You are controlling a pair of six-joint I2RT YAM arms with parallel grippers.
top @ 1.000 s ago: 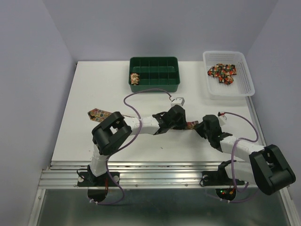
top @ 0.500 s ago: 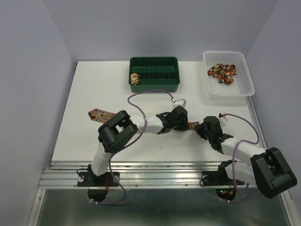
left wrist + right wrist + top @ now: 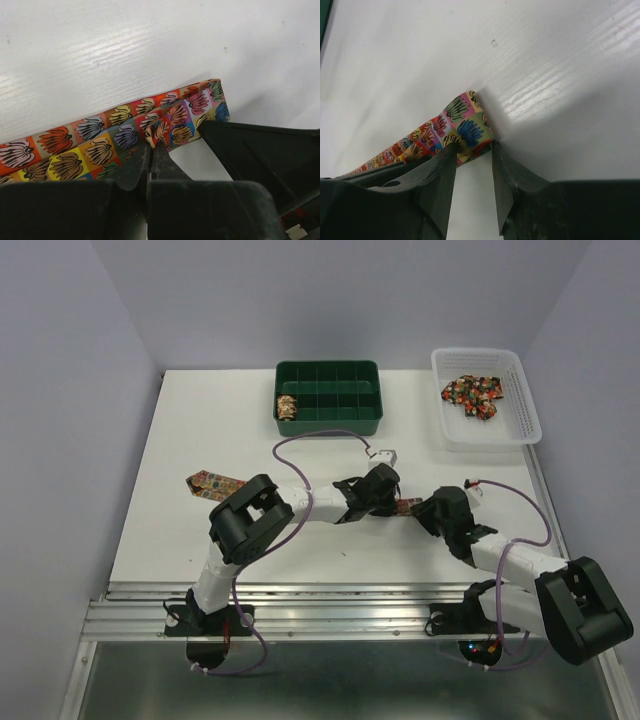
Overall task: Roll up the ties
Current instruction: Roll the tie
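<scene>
One of the ties (image 3: 210,481), a patchwork-print strip, lies flat across the table from the left and runs under my left arm to the middle. My left gripper (image 3: 392,502) is low over its right end. In the left wrist view the gripper (image 3: 152,145) is shut, pinching a raised fold of the tie (image 3: 100,145). My right gripper (image 3: 420,512) faces it from the right. In the right wrist view it (image 3: 473,148) stands open, its fingertips (image 3: 451,148) touching the near edge of the tie's end (image 3: 462,125).
A green compartment tray (image 3: 330,425) stands at the back centre with a rolled tie (image 3: 287,406) in its left cell. A white basket (image 3: 522,412) at the back right holds more ties (image 3: 472,392). Grey walls close in the table.
My left gripper has shut on a fold of the tie. My right gripper has opened wider and edged a little left toward the tie's end.
</scene>
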